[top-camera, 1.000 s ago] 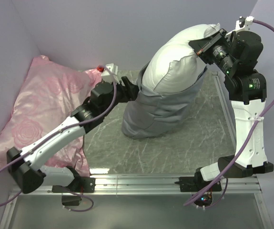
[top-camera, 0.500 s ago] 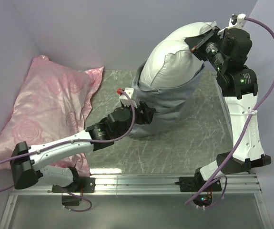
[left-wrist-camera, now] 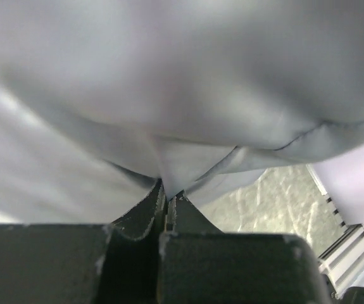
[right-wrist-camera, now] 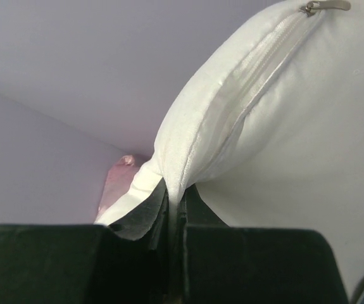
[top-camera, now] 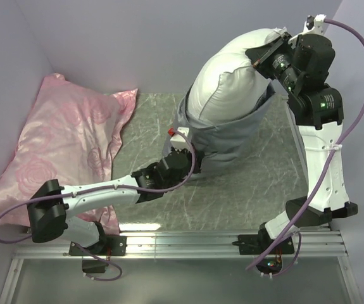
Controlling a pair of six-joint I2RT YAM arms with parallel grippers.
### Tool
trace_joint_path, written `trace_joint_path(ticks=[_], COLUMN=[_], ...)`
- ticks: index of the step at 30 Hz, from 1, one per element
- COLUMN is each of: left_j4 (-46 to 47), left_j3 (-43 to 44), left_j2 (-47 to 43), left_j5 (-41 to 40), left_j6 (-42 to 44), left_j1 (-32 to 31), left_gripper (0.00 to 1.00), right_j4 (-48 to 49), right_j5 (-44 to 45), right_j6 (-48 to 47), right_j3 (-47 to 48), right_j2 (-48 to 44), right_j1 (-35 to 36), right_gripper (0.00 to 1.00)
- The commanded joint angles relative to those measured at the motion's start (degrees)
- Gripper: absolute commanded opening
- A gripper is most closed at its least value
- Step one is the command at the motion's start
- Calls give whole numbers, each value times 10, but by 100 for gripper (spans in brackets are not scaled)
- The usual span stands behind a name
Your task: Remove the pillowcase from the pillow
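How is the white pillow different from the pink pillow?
The white pillow is plain; the pink pillow is shiny with roses. The white pillow is held up on end by the right gripper; the pink pillow lies down, no gripper on it. The white pillow's lower half sits in a grey pillowcase; the pink pillow has no grey cover. Both are plump.

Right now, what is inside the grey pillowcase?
The lower part of the white pillow sits inside the pillowcase; its upper half sticks out, pinched by the right tool. The left tool pinches the pillowcase. How deep the pillow reaches is hidden by cloth.
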Motion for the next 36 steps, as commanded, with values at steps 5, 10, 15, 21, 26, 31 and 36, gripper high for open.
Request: trace_joint_path(ticks=[5,10,15,21,26,31,36], left_j4=[-29,-6,22,45,55,95,203], left_j3=[-96,-141,-122,-51,6,19,16], left_j2=[24,60,119,76,27,37,86], left_j5=[-11,26,70,99,131,216,321], left_j6=[-114,-156,-167,-111,-76,-143,-195], left_j1=[-13,-14,-44,-94,-89,-38,-13], left_gripper=[0,0,0,0,2,1,6], right_j4=[18,56,73,99,137,132,118], right_j5=[37,9,-36,-57,-105,-101,-64], right_j6=[-1,24,54,55,73,34,-21], right_j3=[177,123,133,142,94,87,43], right_j2=[37,1,-21,-38,-48,-15,22], right_j1=[-23,-79,-160,-177,-176,-101,29], right_gripper=[0,0,0,0,0,0,0])
